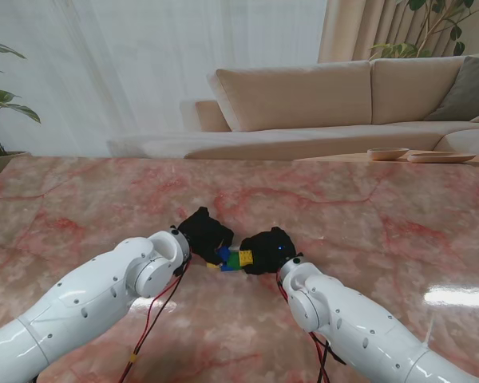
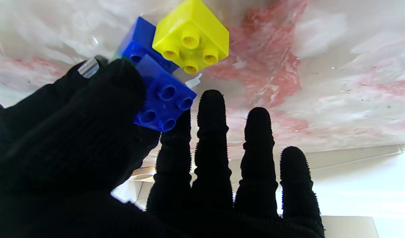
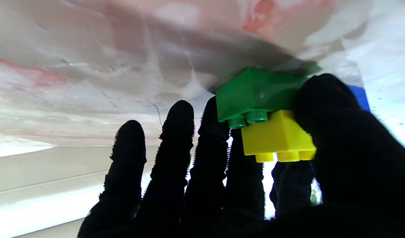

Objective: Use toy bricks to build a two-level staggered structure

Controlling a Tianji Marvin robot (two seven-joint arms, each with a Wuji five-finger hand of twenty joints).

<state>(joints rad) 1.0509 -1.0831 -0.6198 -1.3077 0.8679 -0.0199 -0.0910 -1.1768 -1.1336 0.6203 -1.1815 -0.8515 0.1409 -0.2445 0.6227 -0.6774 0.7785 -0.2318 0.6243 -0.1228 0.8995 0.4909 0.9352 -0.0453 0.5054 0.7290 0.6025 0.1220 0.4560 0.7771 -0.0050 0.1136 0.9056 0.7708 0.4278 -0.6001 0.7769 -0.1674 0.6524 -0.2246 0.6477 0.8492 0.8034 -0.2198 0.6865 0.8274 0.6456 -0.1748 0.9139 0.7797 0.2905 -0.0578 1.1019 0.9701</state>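
Our left hand [image 2: 76,138] pinches a blue brick [image 2: 164,100] while our right hand [image 3: 321,158] grips the yellow brick [image 3: 277,138] offset on the green brick [image 3: 255,91], apparently for staggering.

The surface [image 1: 367,199] is pink marble veined with red and patched with white, and on it sit a green brick [image 3: 255,91], blue bricks [image 2: 164,99] and yellow bricks [image 2: 191,34]. Both the left hand [image 1: 203,231] and the right hand [image 1: 270,250] wear black knitted gloves, on glossy white arms [image 1: 88,295] trailing red and black wires [image 1: 156,319]. At 12 o'clock stands a beige sofa [image 1: 335,100] before white curtains [image 1: 144,64].
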